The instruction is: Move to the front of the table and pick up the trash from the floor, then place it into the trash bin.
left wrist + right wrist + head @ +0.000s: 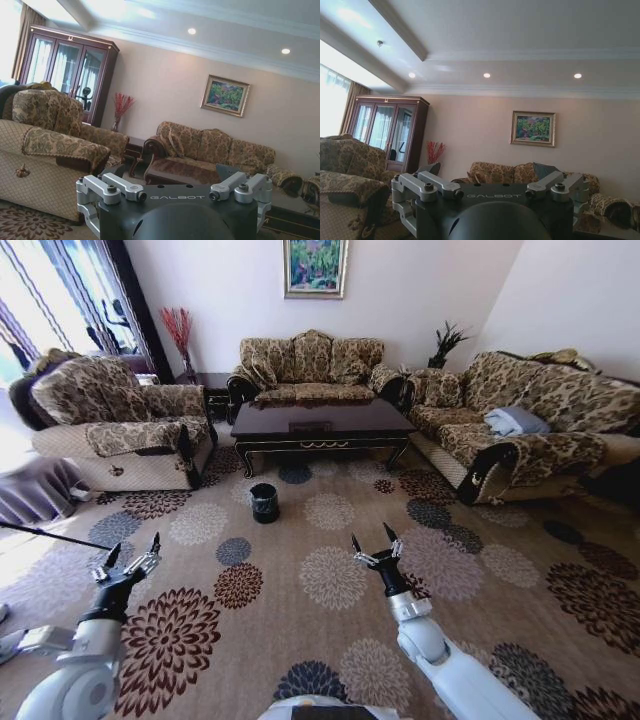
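From the head camera, the coffee table (320, 425) stands at the far middle of the room, glossy dark wood with a gold ornament on its front apron, ringed by 3 floral-upholstered seats: an armchair (120, 430) to the left, a sofa (310, 365) behind it and a longer sofa (520, 420) to the right with a pale blue cloth (515, 421) lying on its seat. The trash bin (264, 502), small, round and black, sits on the carpet (330, 580) just in front of the table's left end, apart from it. No litter can be made out on the flower-patterned carpet from here. Both arms are raised over the near carpet, well short of the bin and the table: the left gripper (133, 551) at near left and the right gripper (375, 542) near the middle, each with its 2 fingers spread wide and nothing between them. A framed painting (315, 266) hangs on the far wall above the sofa
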